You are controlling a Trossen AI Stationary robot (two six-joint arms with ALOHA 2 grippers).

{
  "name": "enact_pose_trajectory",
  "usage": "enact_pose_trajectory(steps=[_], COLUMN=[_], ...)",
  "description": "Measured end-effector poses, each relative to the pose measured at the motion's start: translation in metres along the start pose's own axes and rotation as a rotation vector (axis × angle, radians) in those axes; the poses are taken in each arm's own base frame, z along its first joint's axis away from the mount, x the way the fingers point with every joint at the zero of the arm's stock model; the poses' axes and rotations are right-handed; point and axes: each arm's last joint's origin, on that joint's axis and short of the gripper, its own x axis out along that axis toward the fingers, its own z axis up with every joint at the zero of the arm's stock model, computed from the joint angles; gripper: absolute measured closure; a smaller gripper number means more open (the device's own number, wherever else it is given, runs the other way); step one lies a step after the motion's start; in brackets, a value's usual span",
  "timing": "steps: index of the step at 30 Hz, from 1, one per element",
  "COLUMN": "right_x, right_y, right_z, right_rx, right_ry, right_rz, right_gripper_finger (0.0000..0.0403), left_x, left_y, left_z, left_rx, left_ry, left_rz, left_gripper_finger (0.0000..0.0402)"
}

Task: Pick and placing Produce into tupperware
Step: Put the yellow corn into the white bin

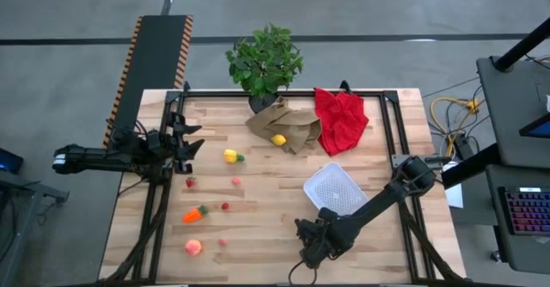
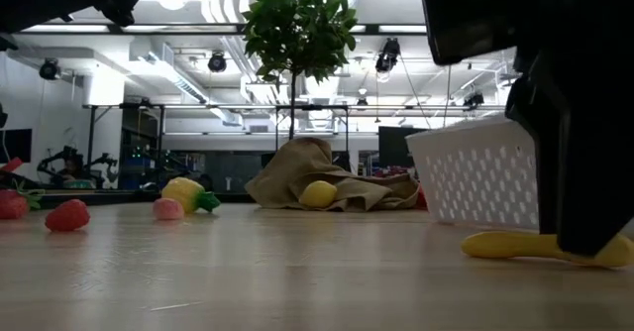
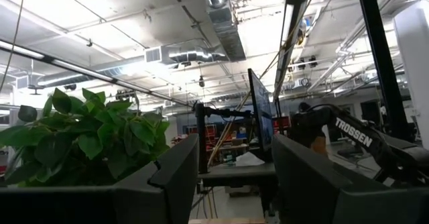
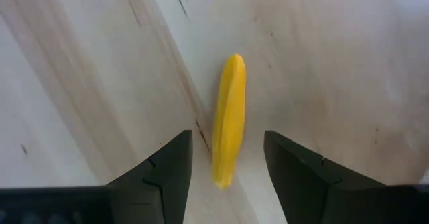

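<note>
- The right gripper [image 4: 226,158] hangs low over the table's near edge, just in front of the tupperware [image 1: 334,188], its 2 fingers [image 4: 167,174] parted and empty.
- A long yellow fruit [image 4: 228,120] lies on the wood between them, its long axis running forward along the gap, so a straight descent should straddle it.
- The high view hides this fruit; the low view shows it [image 2: 515,245] beside the tupperware.
- Farther off, the left gripper [image 1: 183,141] waits at the table's left edge, fingers apart, empty.

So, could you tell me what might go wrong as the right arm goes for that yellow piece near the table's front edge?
The right end effector hangs open over the long yellow toy banana, whose smooth, narrow body could roll or slip from the closing fingers. The white perforated plastic container lies beside the right arm, so lifting could knock it.
</note>
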Motion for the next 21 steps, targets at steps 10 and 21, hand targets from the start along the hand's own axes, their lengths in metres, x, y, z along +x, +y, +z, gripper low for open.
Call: enact_pose_trajectory(steps=[10, 21], right_x=[-0.016, -0.018], right_y=[-0.001, 0.005], right_z=[0.004, 0.009], right_rx=[0.001, 0.017], right_ry=[-0.043, -0.094], right_rz=[0.024, 0.036], right_gripper_finger=[0.0225, 0.0225], left_x=[0.000, -0.001], left_y=[0.000, -0.001], left_z=[-0.001, -0.003], left_rx=[-0.005, -0.003], left_ry=[0.006, 0.016], left_rz=[-0.002, -0.004], left_gripper_finger=[0.0226, 0.0226])
